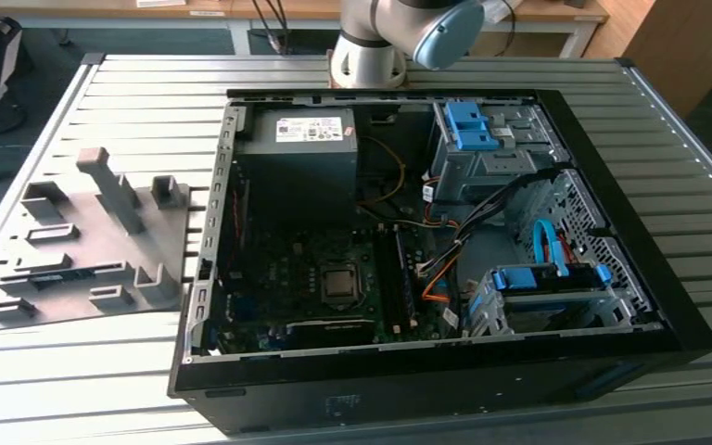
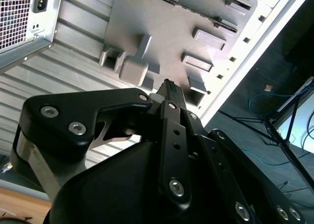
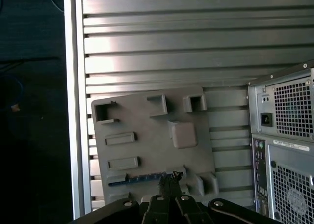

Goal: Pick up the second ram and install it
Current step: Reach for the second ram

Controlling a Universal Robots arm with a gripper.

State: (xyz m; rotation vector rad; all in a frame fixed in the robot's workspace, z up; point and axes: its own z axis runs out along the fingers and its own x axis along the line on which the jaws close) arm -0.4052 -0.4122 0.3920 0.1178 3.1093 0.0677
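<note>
The second ram [image 3: 142, 178] is a thin blue-green stick lying in a long slot of the grey holder plate [image 3: 147, 153]. In the exterior view the ram [image 1: 69, 271] shows as a dark strip in the holder plate [image 1: 96, 236], which lies at that view's left, beside the computer case. My gripper [image 3: 169, 177] hangs well above the plate, its tips off to one side of the stick, with its fingers pressed together and nothing between them. The second wrist view also shows the gripper [image 2: 170, 88] shut above the plate [image 2: 162, 27].
The open computer case [image 1: 443, 232] holds the motherboard [image 1: 319, 278] with its black slots, a power supply [image 1: 300, 139] and blue drive bays [image 1: 470, 125]. The case's rear panel [image 3: 284, 135] stands close beside the plate. The slatted table edge [image 3: 73, 101] runs along the plate's other side.
</note>
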